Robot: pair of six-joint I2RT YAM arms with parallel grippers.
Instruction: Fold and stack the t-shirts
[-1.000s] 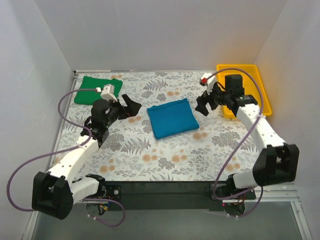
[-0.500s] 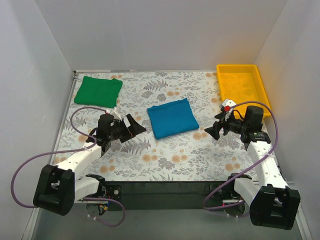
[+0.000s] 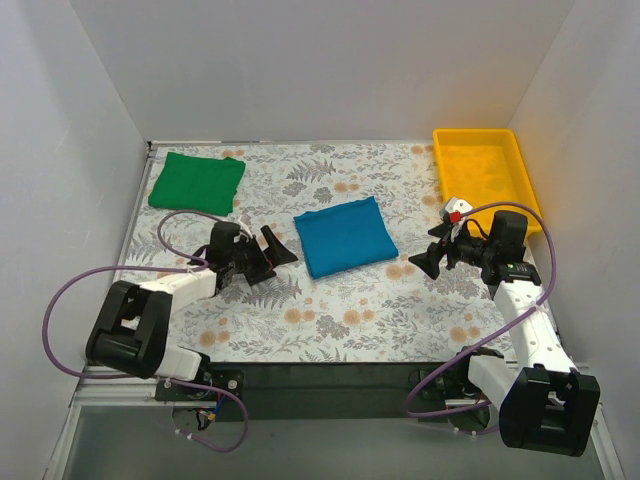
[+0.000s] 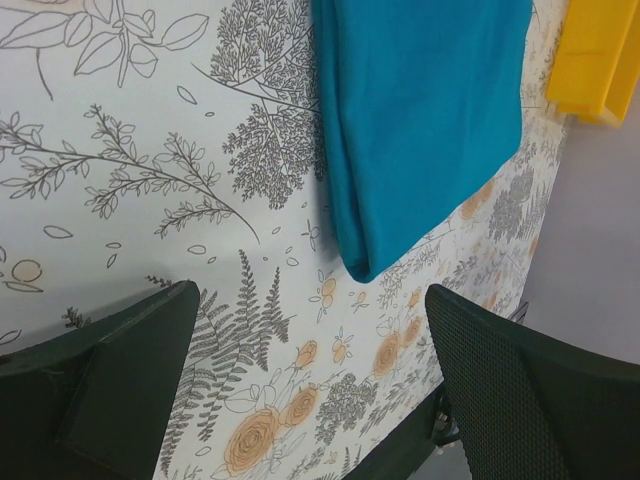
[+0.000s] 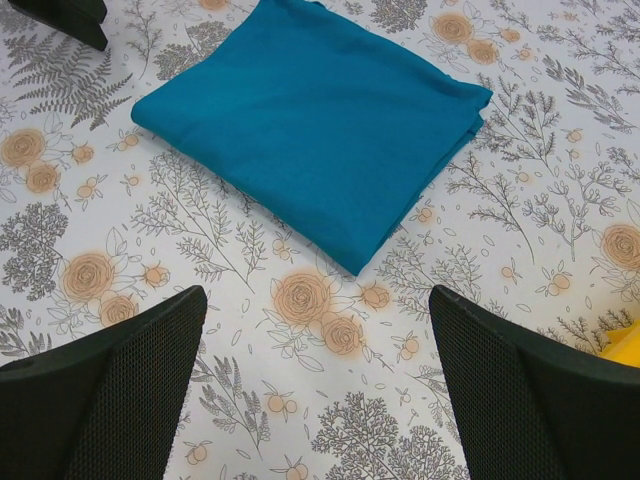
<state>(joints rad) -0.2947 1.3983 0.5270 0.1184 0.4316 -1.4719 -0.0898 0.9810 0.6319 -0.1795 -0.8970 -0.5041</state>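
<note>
The t-shirts both lay folded on the flowered table (image 3: 330, 322) but well apart, so folding looked finished and stacking was judged the step in hand.

Nearest the bases, the left gripper (image 3: 272, 262) hung low over the table with its fingers spread wide and nothing between them. It pointed at the near left corner of the teal-blue t-shirt (image 3: 344, 236). The right gripper (image 3: 424, 258) was spread the same way, empty, on the shirt's other side.

The teal-blue t-shirt lay mid-table between them as a smooth, roughly square packet turned askew to the table edges. Its folded layers showed along the near corner.

Farther off, the green t-shirt (image 3: 197, 181) lay flat as a neat rectangle in the far left corner, with the yellow tray (image 3: 524, 170) in the far right.

The next move probably called for pinching all layers of one shirt along an edge, so it would travel without falling open, and setting it squarely on the other.
</note>
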